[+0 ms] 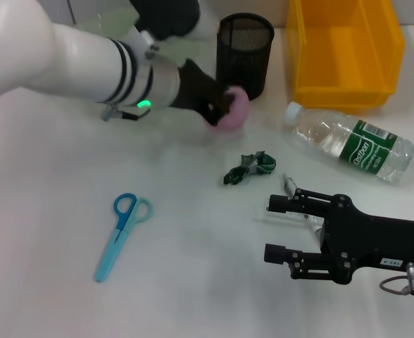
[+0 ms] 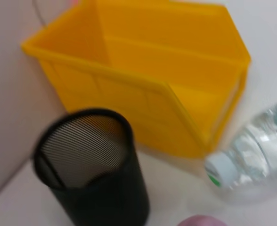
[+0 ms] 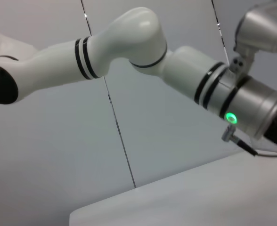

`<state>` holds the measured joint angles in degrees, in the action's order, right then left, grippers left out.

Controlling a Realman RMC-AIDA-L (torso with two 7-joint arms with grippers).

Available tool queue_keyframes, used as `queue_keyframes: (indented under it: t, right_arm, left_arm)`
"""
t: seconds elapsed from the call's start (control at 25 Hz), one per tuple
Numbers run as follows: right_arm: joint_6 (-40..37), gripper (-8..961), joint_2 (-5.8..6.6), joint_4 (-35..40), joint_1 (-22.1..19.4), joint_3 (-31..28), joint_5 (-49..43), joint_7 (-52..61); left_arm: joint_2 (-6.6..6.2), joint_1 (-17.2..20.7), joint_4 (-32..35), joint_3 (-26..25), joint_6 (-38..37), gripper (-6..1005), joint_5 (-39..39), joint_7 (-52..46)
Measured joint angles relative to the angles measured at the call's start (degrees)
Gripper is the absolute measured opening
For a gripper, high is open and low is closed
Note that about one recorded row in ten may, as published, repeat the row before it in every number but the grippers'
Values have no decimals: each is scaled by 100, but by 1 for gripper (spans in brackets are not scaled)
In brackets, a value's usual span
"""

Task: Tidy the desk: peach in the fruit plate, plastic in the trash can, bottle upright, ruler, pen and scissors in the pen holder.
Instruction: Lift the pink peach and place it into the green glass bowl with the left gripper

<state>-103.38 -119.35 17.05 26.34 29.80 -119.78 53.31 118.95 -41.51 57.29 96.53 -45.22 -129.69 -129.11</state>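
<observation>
My left gripper (image 1: 221,105) is shut on the pink peach (image 1: 236,107), right beside the black mesh pen holder (image 1: 244,53); the peach's top (image 2: 202,220) shows in the left wrist view. The bottle (image 1: 351,144) lies on its side at the right. Crumpled green plastic (image 1: 249,167) sits mid-table. Blue scissors (image 1: 122,236) lie at the front left. My right gripper (image 1: 276,229) hovers open at the front right, over a clear ruler (image 1: 267,213), with the pen (image 1: 289,184) just behind it. The fruit plate is partly in view at the back left, behind the left arm.
A yellow bin (image 1: 344,53) stands at the back right, next to the pen holder (image 2: 93,174) and close to the bottle's cap (image 2: 221,169). The left arm's white forearm (image 1: 66,60) crosses the back left of the table.
</observation>
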Motion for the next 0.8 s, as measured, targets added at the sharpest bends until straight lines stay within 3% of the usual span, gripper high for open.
queue_keyframes:
  t: [0.28,0.4,0.48,0.8]
  right_arm:
    - [11,777,0,0,6,0,52,-5]
    - [12,778,0,0,13,0,55,-6]
    - [12,779,0,0,22,0,55,-6]
    - [11,778,-9,0,47,0,60,-10]
  left_arm:
    - [-1,670,709,-428,542,45,102,14]
    - [3,915,779,-468,1163,47,381,5]
    - [-4,1152,711,-428,2025,48,863,49]
    - [9,967,-57,-266,2960,53,972,14]
